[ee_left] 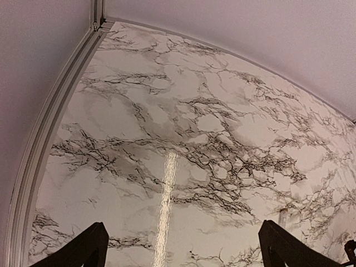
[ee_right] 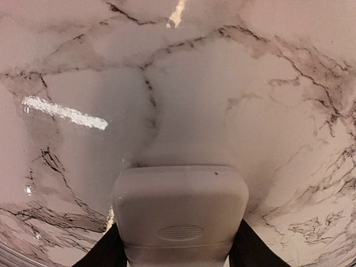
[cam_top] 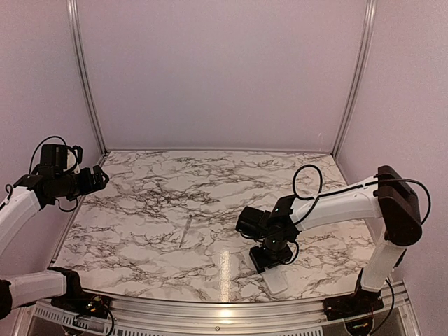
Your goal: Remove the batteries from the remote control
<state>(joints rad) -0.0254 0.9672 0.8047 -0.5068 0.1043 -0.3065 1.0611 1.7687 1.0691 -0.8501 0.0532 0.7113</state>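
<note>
On the remote control (ee_right: 181,200), ribbed oval (ee_right: 181,232), right-wrist view only

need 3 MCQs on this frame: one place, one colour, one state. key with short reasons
1. Where is the remote?
A) by the near edge of the table, under the right gripper
B) far left corner
C) centre

2. What colour is the remote?
A) black
B) white
C) red

3. What state is the left gripper in?
A) shut on the remote
B) shut, empty
C) open, empty

Key:
1 A: the top view shows it below the right gripper, close to the near edge.
2 B: the right wrist view shows a white casing.
3 C: its fingers stand wide apart, with only table between them.
</note>
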